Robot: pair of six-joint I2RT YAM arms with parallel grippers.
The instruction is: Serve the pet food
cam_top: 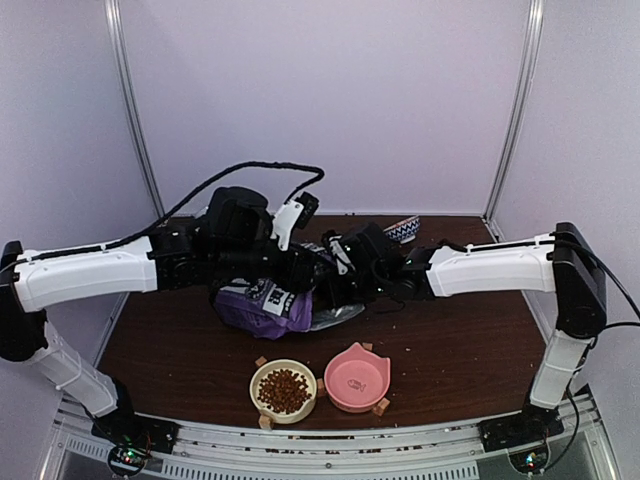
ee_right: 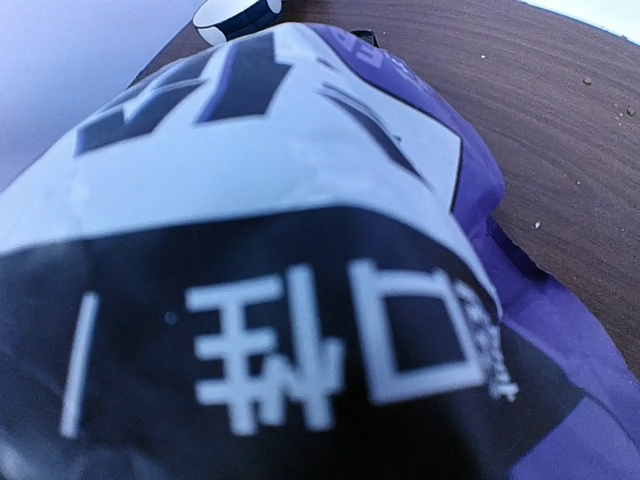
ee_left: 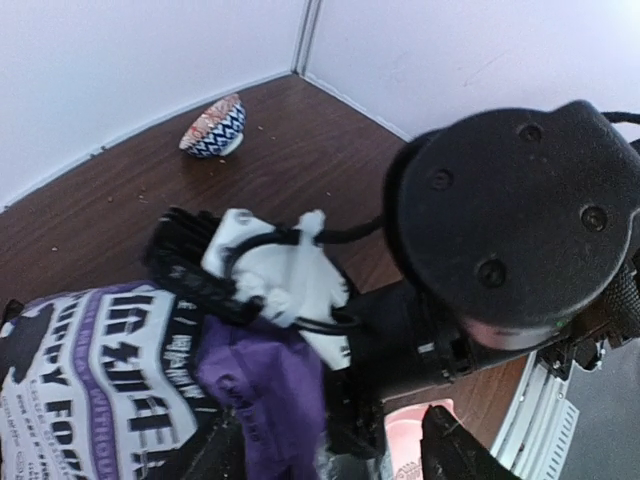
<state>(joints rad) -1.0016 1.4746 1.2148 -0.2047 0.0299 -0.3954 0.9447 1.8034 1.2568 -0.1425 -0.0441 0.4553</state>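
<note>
The pet food (cam_top: 284,389) is a heap of brown kibble in the cream bowl (cam_top: 256,385) at the table's front. Behind it lies the purple bag (cam_top: 262,305), with its silver mouth toward the right. My left gripper (ee_left: 335,460) hangs over the bag's top fold, its two dark fingers opening well above the purple fold (ee_left: 265,400). My right gripper (ee_left: 368,400) comes in from the right, its dark fingers clamped on the bag's top edge. The bag (ee_right: 250,200) fills the right wrist view and hides those fingers there.
A pink cat-eared bowl (cam_top: 357,378) sits right of the cream one with no kibble in it. A blue-and-white patterned bowl (cam_top: 402,229) stands at the back right near the wall. Both arms cross over the table's middle. Crumbs dot the brown tabletop (cam_top: 450,340).
</note>
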